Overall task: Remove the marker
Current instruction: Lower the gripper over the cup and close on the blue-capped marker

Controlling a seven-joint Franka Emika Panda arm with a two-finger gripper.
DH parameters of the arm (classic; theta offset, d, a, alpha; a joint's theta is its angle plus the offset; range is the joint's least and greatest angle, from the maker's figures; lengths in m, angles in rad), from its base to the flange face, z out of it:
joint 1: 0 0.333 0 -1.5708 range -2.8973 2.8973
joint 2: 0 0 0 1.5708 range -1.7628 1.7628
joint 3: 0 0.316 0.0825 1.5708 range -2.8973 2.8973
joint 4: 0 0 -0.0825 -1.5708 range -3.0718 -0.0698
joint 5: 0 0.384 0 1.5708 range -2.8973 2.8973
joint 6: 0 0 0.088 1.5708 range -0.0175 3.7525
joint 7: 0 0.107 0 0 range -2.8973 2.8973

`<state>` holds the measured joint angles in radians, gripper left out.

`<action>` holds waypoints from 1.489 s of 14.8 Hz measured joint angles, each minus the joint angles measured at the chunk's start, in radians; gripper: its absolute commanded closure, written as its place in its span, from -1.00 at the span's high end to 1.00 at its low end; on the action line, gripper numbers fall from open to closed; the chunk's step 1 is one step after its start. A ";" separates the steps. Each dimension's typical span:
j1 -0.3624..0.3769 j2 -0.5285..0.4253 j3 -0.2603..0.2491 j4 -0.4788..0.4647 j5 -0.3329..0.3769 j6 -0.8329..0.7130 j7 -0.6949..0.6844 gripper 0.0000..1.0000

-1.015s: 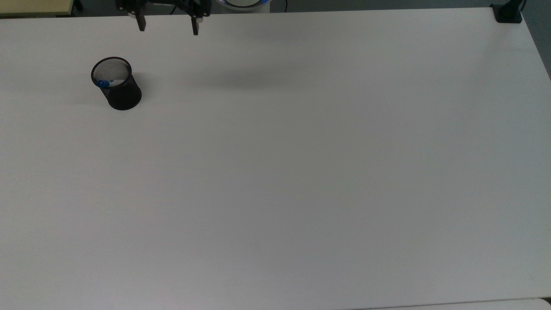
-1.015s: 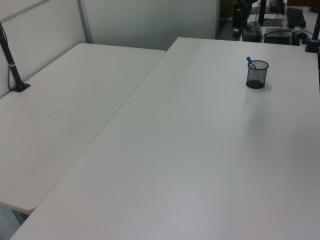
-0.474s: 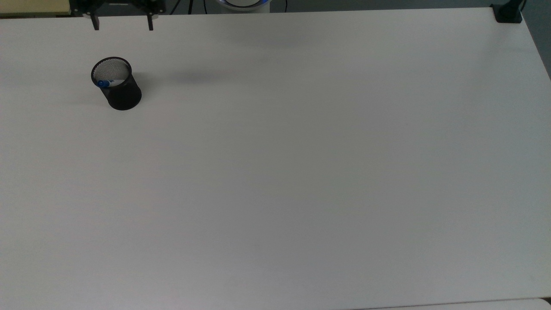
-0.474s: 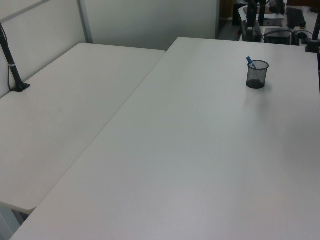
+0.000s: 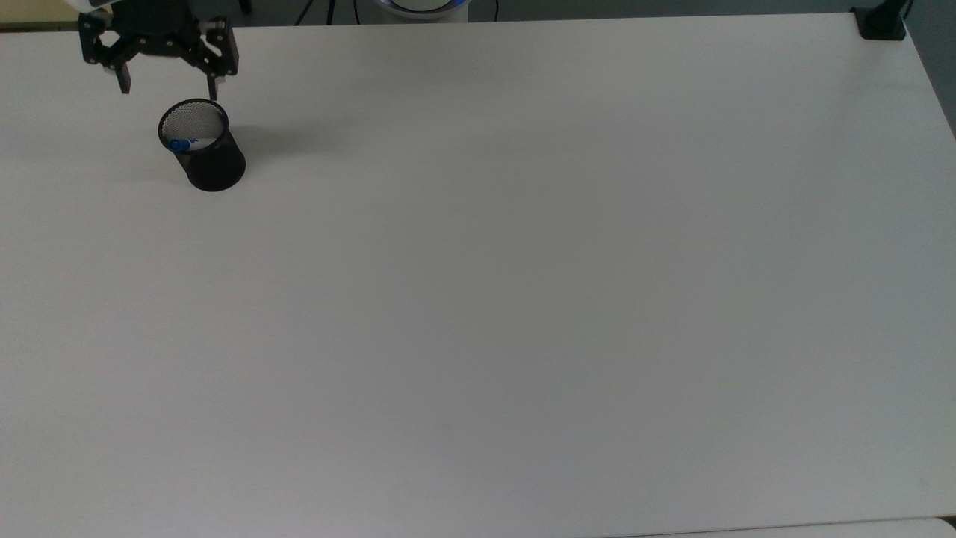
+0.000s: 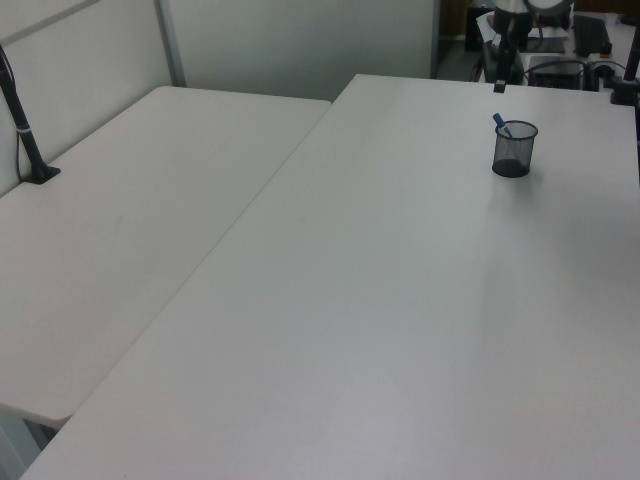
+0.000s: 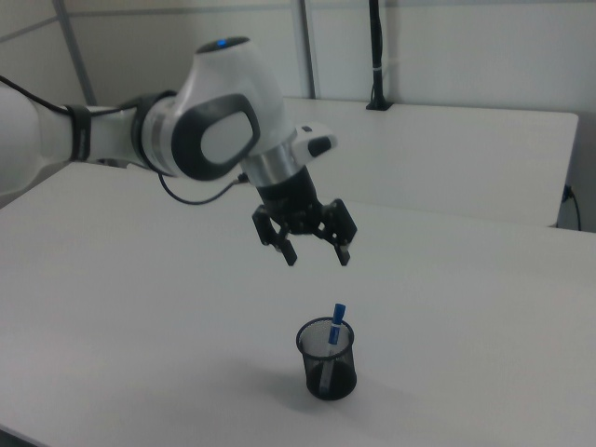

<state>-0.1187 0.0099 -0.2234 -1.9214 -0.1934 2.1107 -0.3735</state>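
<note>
A black mesh cup (image 5: 213, 161) stands on the white table (image 5: 523, 299) near the top view's upper left. The marker (image 5: 178, 146), white-barrelled with a blue cap, leans inside it with the cap above the rim. In the right view the marker (image 7: 337, 314) pokes out of the cup (image 7: 327, 363). My gripper (image 5: 169, 90) hangs open and empty in the air above the cup, a little beyond it toward the table's far edge in the top view. In the right view the gripper (image 7: 317, 258) sits well above the marker's cap. In the left view the cup (image 6: 514, 152) holds the marker (image 6: 501, 123).
A black clamp mount (image 5: 881, 22) sits at the table's corner at the top view's upper right. The robot base (image 5: 422, 6) is at the far edge. A second white table (image 6: 130, 220) adjoins in the left view, with a black pole (image 6: 25, 130) clamped to it.
My gripper has travelled to the top view's left along the far edge, then come down closer to the cup, staying open. Cup and marker have not moved.
</note>
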 measured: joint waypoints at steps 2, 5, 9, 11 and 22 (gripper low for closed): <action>-0.007 0.012 -0.012 -0.051 0.000 0.089 0.000 0.88; -0.020 0.042 -0.017 -0.088 0.000 0.168 0.000 0.68; -0.037 0.082 -0.017 -0.090 0.000 0.198 0.000 0.10; -0.038 0.097 -0.017 -0.091 0.000 0.207 0.000 0.04; -0.039 0.109 -0.017 -0.096 0.000 0.219 0.000 -1.00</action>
<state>-0.1578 0.1190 -0.2401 -2.0178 -0.1934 2.3299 -0.3735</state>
